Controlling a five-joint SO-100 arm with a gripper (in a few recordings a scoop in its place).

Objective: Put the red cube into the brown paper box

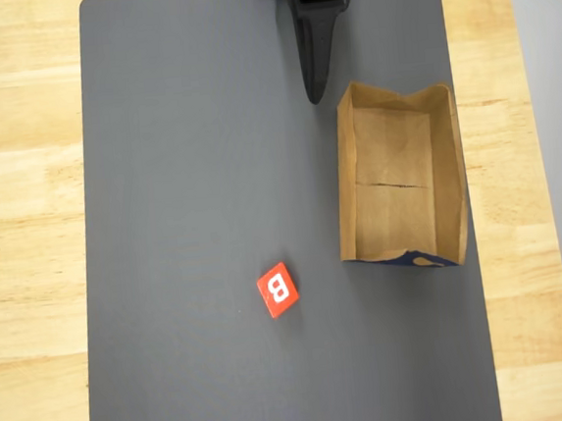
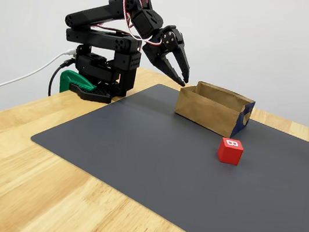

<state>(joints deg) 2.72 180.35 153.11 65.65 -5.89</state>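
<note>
Cube sat on the mat, apart from my empty box; gripper jaws fully shut.

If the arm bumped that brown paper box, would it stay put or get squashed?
The brown paper box looks like thin creased kraft paper, so its low walls would probably buckle under a squeeze. It holds nothing, so it is likely light and might slide on the dark mat. Being wide and low, it seems unlikely to tip.

Dark grey mat on light wooden table; green clamp at table edge.
</note>
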